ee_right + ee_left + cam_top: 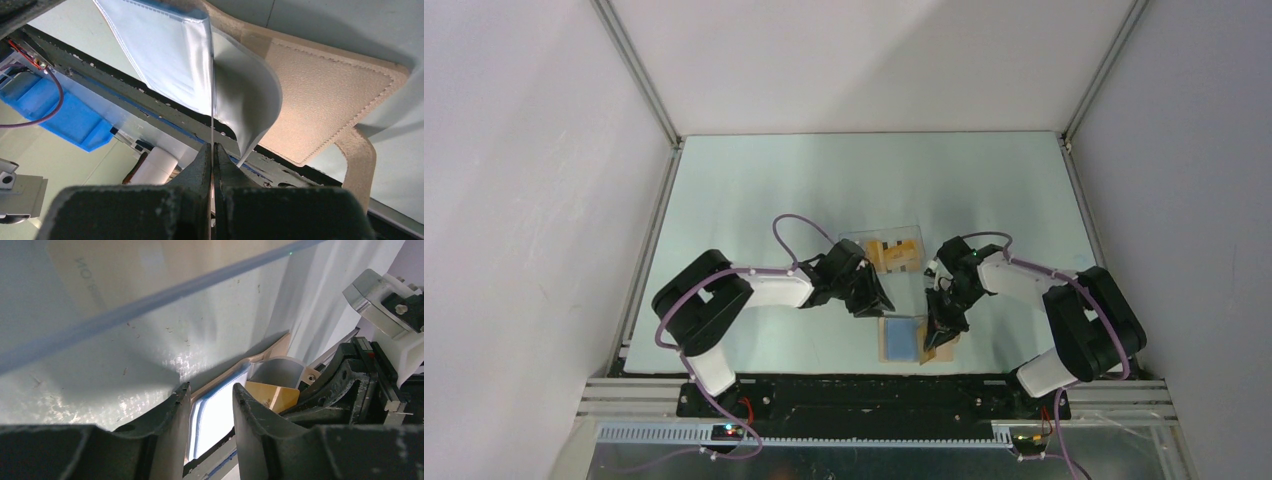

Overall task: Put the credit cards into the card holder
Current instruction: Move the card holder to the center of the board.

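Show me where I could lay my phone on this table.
Bare: the table's far half, from the clear tray back to the rear wall. Crowded: the near middle, where tray, card holder, left arm and right arm meet.

The top external camera looks steeply down from behind the arm bases, taking in the whole table [754,190]. Each wrist camera peers closely past its own fingers [167,432] [200,167]; all share the card holder [902,338] [215,415] [320,95] at the fingertips.

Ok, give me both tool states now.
Left tool: open, holding nothing.
Right tool: closed, pinching a thin inner sleeve of the card holder.
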Available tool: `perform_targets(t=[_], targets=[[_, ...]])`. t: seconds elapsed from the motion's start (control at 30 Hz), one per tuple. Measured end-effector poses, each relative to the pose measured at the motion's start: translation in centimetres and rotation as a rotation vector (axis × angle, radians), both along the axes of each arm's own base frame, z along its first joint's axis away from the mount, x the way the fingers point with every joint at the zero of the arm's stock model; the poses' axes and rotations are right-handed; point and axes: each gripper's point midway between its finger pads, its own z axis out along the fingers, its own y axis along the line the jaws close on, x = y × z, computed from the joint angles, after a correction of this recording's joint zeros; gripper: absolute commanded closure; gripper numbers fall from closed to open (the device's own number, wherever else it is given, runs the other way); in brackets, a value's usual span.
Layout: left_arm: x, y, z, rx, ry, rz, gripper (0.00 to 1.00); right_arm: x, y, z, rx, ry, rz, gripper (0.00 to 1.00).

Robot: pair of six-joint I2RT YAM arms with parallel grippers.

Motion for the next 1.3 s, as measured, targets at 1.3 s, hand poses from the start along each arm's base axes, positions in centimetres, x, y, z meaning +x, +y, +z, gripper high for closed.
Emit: perform_targets(t=[1.3], targets=[[-1.5,2.1,-0.1,0.084,0.02,-0.048,0.51,0.2,1.7,-0.5,0.082,0.033,0.095,1.0]])
